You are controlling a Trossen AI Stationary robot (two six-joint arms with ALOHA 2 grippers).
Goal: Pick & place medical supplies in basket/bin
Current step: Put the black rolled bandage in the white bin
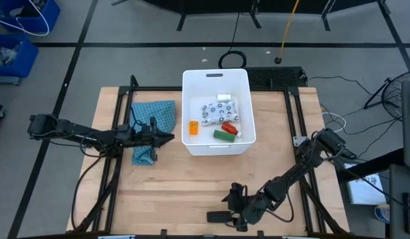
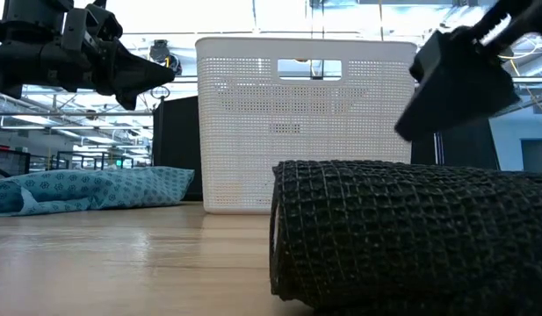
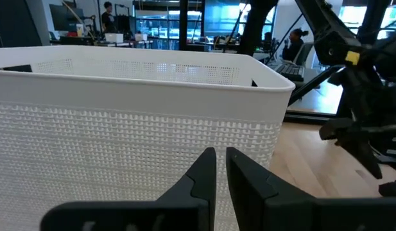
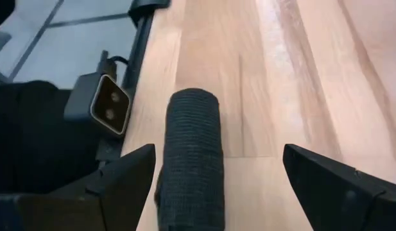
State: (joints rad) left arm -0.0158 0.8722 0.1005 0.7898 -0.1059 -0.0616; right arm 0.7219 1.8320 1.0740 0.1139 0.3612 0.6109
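The white tub stands in the middle of the table. It holds the dotted packet, the orange bottle, the green block, the red bottle and the white roll. The black oblong bar, a roll with a mesh surface, lies on its side on the wood by the table's near edge. My right gripper hangs open above the bar, one finger to each side, touching nothing. My left gripper is shut and empty, held above the table just left of the tub's left wall.
The teal patterned cloth lies crumpled left of the tub, under my left arm. A small camera block sits at the near edge beside the bar. Black frame rails run along the table's left and right sides. Bare wood lies between tub and bar.
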